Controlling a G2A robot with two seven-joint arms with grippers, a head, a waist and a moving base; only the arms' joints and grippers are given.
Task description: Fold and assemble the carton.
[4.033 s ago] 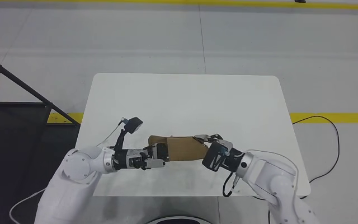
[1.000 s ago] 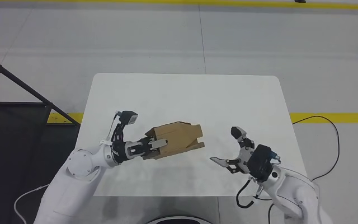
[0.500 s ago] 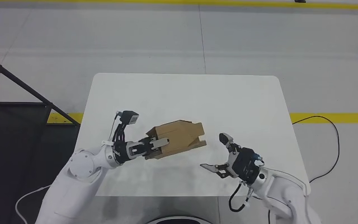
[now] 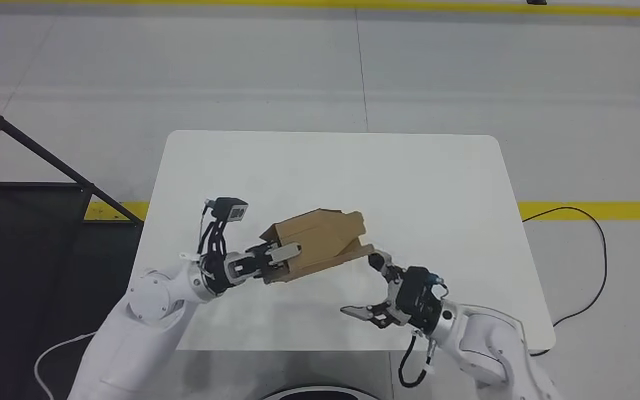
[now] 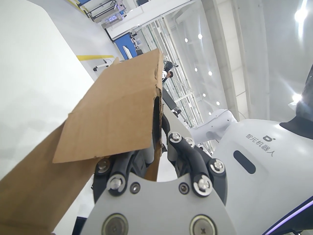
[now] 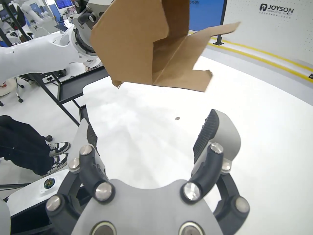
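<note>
Carton [image 4: 318,240]: brown cardboard, part-folded, held tilted in air above front-middle of white desk [image 4: 330,165], not touching it. L end effector [image 4: 283,258] closed on carton's end nearest L arm, cardboard wall pinched btwn fingers. Carton's other end open, loose flaps splayed outward, facing R side. R end effector [image 6: 151,128] wide open, empty, high over desk just beside that open end, apart from flaps. Small dark speck [image 6: 177,118] on desk btwn R end effector & carton.

We observe the right gripper [image 4: 362,287] released, spread wide, then returned toward 9 o'clock, apparently just short of the raised carton [image 4: 318,238].
</note>
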